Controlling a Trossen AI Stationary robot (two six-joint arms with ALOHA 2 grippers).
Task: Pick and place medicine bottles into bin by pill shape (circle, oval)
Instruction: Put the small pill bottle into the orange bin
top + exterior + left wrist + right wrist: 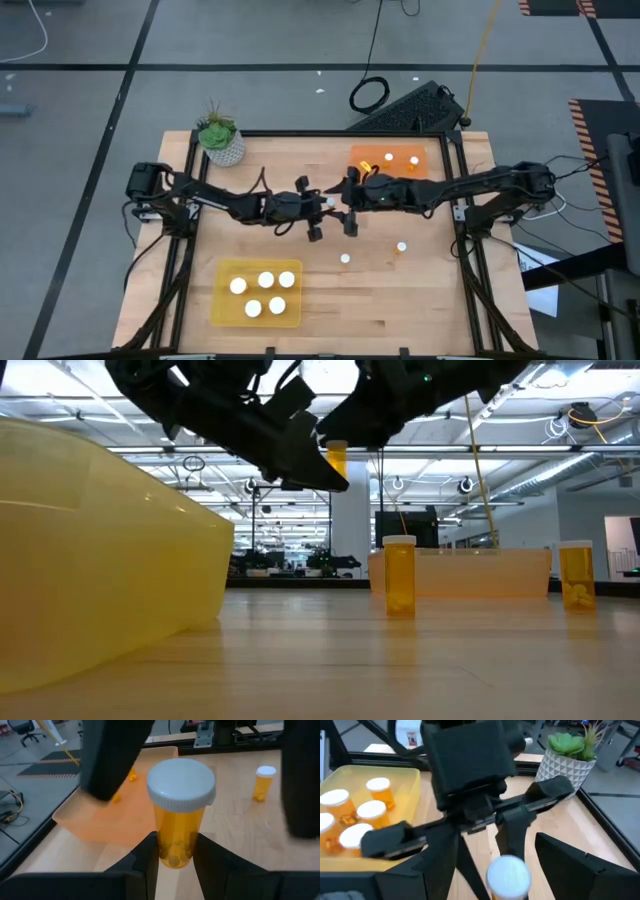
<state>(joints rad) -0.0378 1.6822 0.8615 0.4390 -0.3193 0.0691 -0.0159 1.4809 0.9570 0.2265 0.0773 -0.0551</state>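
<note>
My left gripper [320, 206] is shut on an orange medicine bottle [177, 815] with a white cap, held above the middle of the table. My right gripper [343, 202] faces it from the right and is open. Its two fingers [110, 760] stand on either side of the bottle's cap without touching it. Two more bottles [345, 258] [401, 246] stand on their bases on the wood. The yellow bin [222, 305] at the near left holds several bottles. The orange bin [372, 172] at the far right holds two. My left gripper pinches the bottle's lower body [175, 852] between its two fingers [150, 857]. The fingers come level from the table's left. The bottle stands about upright in the hold with its cap [181, 782] on top, lifted clear of the table.
A white pot with a green plant [221, 140] stands at the far left corner. A dark frame [455, 215] runs around the work area. Bare wood lies between the two bins.
</note>
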